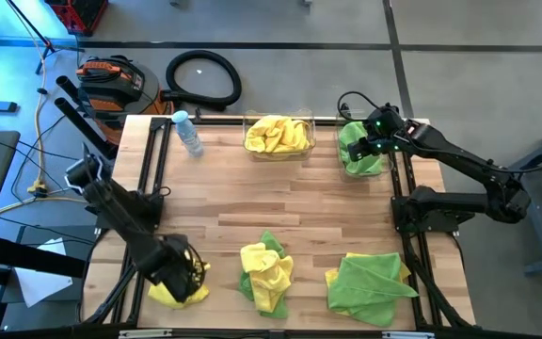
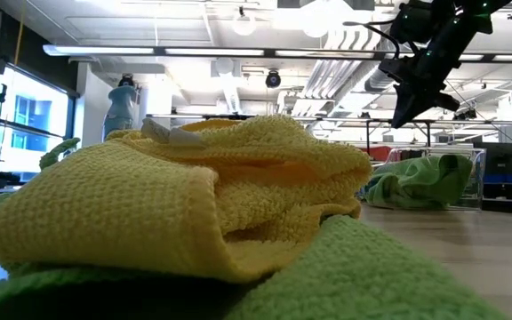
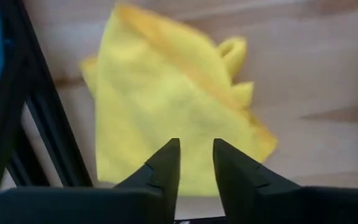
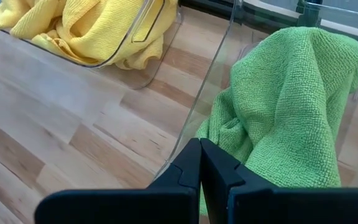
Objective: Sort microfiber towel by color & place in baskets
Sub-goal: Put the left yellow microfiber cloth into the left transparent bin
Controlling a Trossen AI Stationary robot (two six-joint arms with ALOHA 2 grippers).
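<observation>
yellow plush towel (image 3: 173,112) | left hand (image 3: 196,163) released | right hand (image 4: 200,163) clenched

A wooden table (image 1: 280,202) was seen from above: yellow towels filled one clear basket (image 1: 278,137), green another (image 1: 360,151); the left gripper (image 1: 188,278) was positioned over a yellow towel (image 1: 179,293)

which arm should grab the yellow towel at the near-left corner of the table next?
Left. The left gripper hangs right over that yellow towel, fingers slightly apart with nothing between them. The right gripper is shut, across the table at the basket holding a green towel.
</observation>
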